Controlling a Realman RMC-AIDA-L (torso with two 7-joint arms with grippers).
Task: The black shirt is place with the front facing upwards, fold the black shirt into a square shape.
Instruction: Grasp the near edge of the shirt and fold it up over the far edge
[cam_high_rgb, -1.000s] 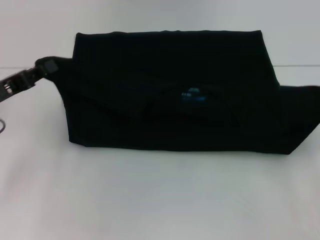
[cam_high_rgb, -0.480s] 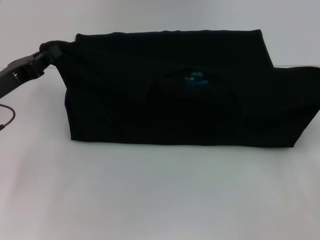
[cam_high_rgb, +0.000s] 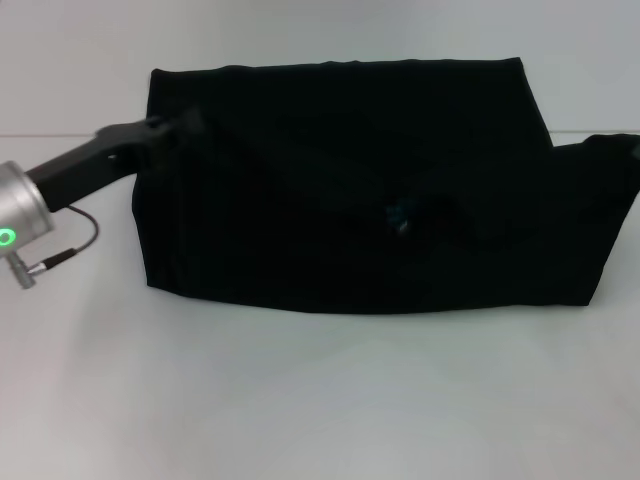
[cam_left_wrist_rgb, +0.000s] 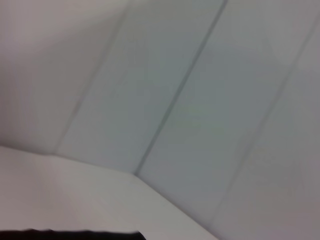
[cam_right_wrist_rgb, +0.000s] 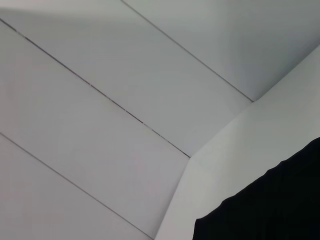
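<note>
The black shirt (cam_high_rgb: 340, 190) lies across the white table (cam_high_rgb: 300, 400) as a wide folded band, and its small blue neck label (cam_high_rgb: 400, 215) shows near the middle. My left gripper (cam_high_rgb: 178, 128) is at the shirt's upper left edge, shut on the cloth, its black body merging with the fabric. My right gripper (cam_high_rgb: 634, 150) shows only as a sliver at the frame's right edge, where the shirt's right corner is raised. A strip of black cloth shows in the left wrist view (cam_left_wrist_rgb: 75, 235) and a larger piece in the right wrist view (cam_right_wrist_rgb: 270, 205).
The left arm's silver wrist (cam_high_rgb: 20, 215) with a green light and a thin cable (cam_high_rgb: 70, 250) hangs over the table at the left. Grey wall panels (cam_left_wrist_rgb: 200, 100) stand behind the table.
My left arm has swung in to the right over the shirt's left edge, carrying the cloth with it. The neck label has shifted lower and the front hem has dropped toward me.
</note>
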